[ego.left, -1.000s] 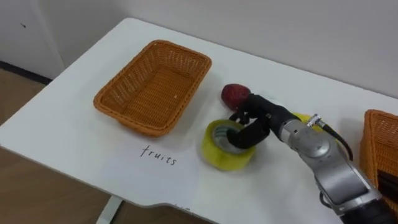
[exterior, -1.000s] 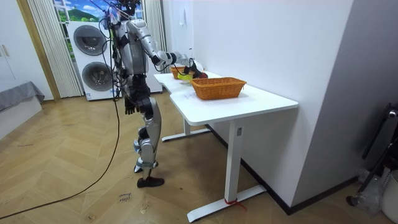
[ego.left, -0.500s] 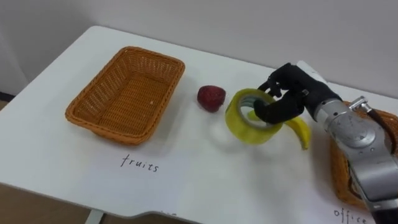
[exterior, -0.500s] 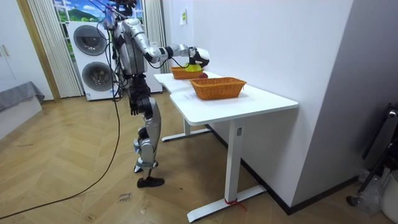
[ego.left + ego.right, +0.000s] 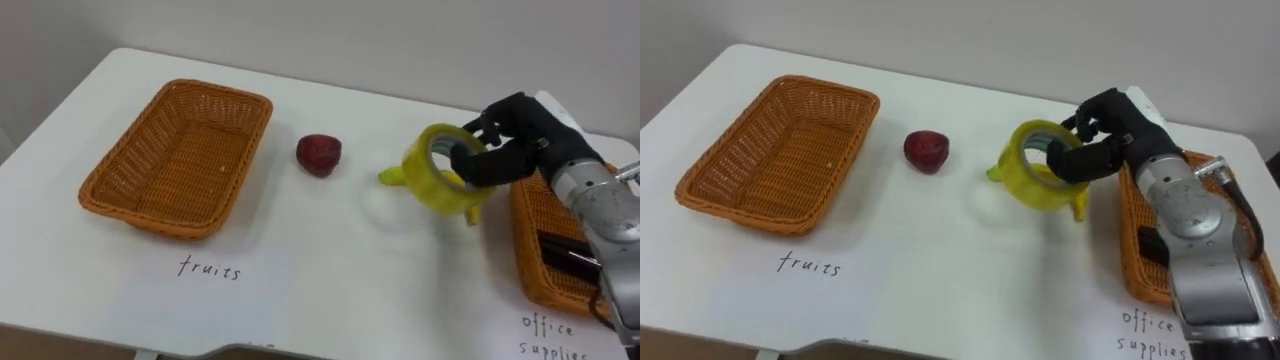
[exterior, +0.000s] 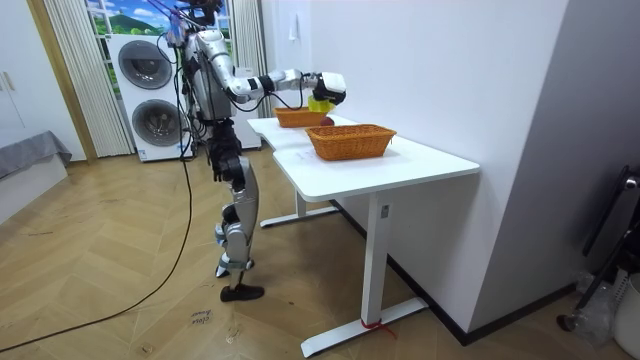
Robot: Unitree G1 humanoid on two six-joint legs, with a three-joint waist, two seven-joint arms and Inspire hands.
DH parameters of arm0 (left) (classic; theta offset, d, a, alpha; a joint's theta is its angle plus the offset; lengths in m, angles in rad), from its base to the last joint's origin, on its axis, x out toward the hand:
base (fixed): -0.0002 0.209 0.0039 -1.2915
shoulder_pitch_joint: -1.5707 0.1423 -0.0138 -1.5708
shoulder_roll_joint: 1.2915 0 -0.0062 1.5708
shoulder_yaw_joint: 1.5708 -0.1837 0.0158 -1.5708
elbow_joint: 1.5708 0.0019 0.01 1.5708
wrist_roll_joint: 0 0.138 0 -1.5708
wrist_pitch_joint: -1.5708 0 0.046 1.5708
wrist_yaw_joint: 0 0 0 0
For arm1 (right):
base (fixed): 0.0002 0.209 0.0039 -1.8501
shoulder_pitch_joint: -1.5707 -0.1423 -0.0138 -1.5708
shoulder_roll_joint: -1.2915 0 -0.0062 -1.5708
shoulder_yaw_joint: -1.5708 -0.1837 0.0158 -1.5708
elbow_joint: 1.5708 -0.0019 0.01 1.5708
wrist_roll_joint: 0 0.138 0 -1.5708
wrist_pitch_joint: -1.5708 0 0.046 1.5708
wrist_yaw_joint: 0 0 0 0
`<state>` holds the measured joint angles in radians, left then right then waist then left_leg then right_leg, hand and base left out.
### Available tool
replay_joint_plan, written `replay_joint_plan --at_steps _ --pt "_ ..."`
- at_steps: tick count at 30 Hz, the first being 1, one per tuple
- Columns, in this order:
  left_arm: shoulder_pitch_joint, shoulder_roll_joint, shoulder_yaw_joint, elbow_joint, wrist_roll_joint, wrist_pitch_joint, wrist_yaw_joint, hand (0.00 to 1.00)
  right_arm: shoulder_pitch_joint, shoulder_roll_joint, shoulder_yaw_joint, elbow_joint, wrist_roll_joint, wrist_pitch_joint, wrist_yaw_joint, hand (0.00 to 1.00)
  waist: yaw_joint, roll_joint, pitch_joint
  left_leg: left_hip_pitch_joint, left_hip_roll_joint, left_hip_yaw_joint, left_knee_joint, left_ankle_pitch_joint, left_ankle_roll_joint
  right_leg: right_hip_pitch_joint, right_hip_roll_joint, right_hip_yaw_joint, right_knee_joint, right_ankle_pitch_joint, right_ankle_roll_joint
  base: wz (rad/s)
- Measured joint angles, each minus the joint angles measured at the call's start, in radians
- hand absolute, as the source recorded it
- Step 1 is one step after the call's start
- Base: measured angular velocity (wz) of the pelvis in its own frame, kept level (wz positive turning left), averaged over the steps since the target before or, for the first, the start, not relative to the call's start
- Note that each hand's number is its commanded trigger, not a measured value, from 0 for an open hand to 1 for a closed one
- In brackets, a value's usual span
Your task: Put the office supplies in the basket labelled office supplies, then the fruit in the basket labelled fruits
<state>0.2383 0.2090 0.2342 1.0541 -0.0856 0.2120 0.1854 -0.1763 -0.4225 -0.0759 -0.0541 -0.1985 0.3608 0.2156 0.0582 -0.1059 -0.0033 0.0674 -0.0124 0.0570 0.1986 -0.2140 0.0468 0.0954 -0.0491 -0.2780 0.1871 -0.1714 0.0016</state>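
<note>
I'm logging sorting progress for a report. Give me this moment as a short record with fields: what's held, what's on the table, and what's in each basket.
held: yellow tape roll, right hand curled through it, above the table
on table: red fruit; banana, partly behind the roll
left basket: empty
right basket: dark items, too hidden to name
</note>
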Motion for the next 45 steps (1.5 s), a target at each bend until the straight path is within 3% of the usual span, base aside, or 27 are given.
replay_joint_plan --at_steps 10,20,28,45 --pt "0.012 -0.003 0.04 0.009 0.0 0.001 -0.001 0.0 0.048 -0.006 -0.088 0.082 -0.004 -0.002 -0.018 1.0 -0.007 0.007 -0.001 0.013 0.002 0.021 -0.013 0.0 0.0 -0.003 0.001 0.021 0.002 0.0 0.0 -0.07" --pt "0.022 -0.004 0.078 0.008 0.002 -0.01 -0.007 0.0 0.099 -0.006 -0.152 0.084 -0.011 -0.003 -0.027 1.0 -0.046 -0.004 -0.0031 0.014 0.003 0.038 -0.017 0.0 0.001 -0.009 0.007 0.041 0.004 0.0 0.0 -0.04" --pt "0.029 -0.005 0.078 0.009 0.002 -0.015 -0.022 0.0 0.113 -0.006 -0.159 0.084 -0.029 -0.003 -0.028 1.0 -0.07 -0.005 -0.0031 0.018 0.006 0.05 -0.016 -0.001 0.001 -0.011 0.011 0.055 0.007 0.0 0.0 -0.04" --pt "0.053 -0.005 0.078 0.002 0.002 -0.008 -0.02 0.0 0.165 -0.006 -0.184 0.087 -0.056 -0.003 -0.1 1.0 -0.079 -0.003 -0.0015 0.028 0.008 0.072 -0.02 -0.003 0.003 -0.014 0.005 0.07 0.014 0.0 0.0 -0.03"
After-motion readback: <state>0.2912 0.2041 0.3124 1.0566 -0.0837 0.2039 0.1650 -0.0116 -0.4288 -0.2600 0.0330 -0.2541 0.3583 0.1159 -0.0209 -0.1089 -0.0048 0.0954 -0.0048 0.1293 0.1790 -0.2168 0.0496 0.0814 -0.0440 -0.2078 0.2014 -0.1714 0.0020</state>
